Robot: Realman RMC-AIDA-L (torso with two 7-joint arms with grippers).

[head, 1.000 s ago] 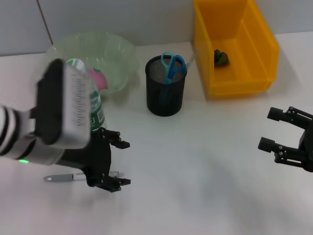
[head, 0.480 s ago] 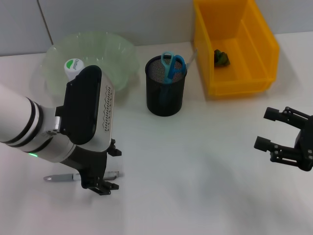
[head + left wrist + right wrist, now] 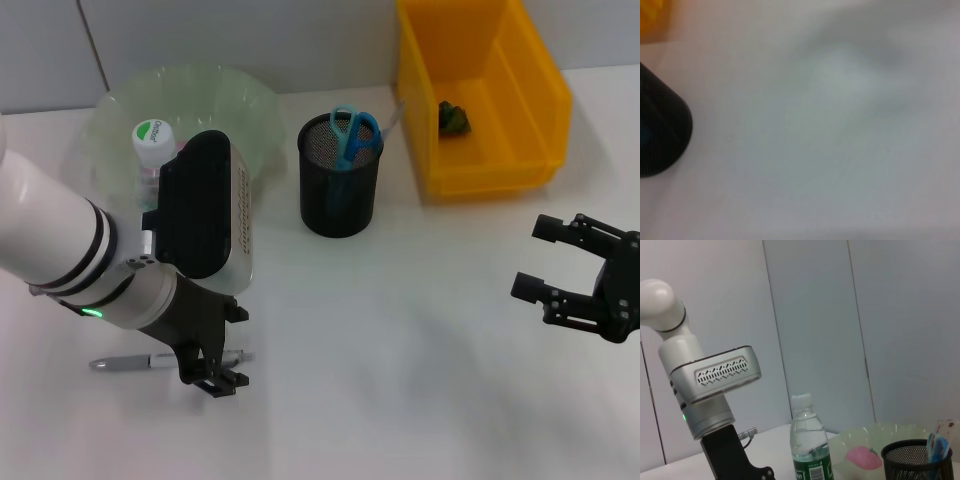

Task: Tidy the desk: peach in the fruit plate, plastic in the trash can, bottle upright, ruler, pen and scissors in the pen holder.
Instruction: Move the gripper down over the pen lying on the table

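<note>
A grey pen lies flat on the white table. My left gripper hangs over its right end, open, one finger on each side of it. The bottle stands upright behind my left arm. A pink peach rests in the green fruit plate. The black mesh pen holder holds blue scissors and a ruler. A green scrap of plastic lies in the yellow trash can. My right gripper hovers open at the right, holding nothing.
The bulky left arm covers the table between the plate and the pen. The pen holder stands between the fruit plate and the yellow trash can. White table stretches between the two grippers.
My left arm has swung right and lower over the pen, uncovering the bottle's cap. My right gripper has drifted slightly left.
</note>
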